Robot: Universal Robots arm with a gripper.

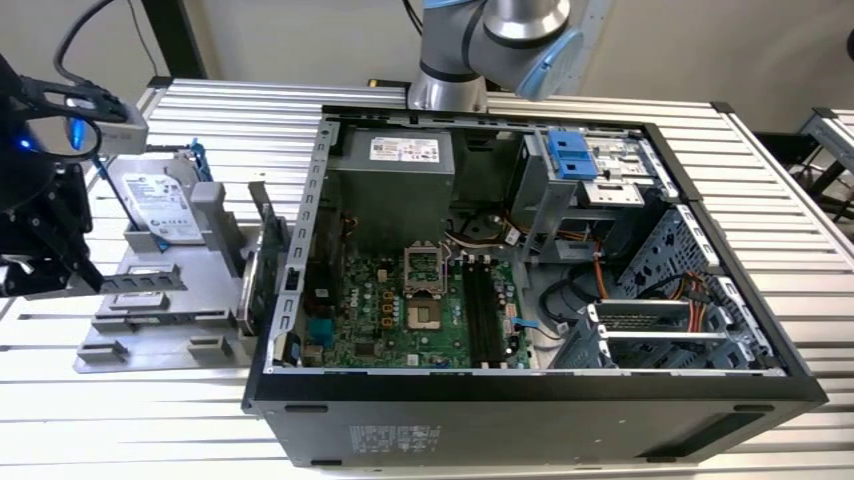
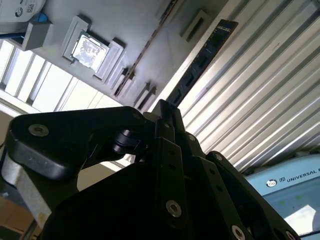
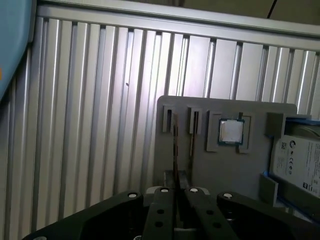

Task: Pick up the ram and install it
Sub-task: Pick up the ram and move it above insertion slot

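My end effector (image 3: 176,196) hangs at the edge of the grey fixture (image 3: 200,165), closed on the ram (image 2: 200,62). The ram is held up in the air, clear of the fixture. The end effector is clamped on the stick. My worry is that it seems to meet the ram near one end. Pressing it in from there could cock the stick or jam it in its slot.
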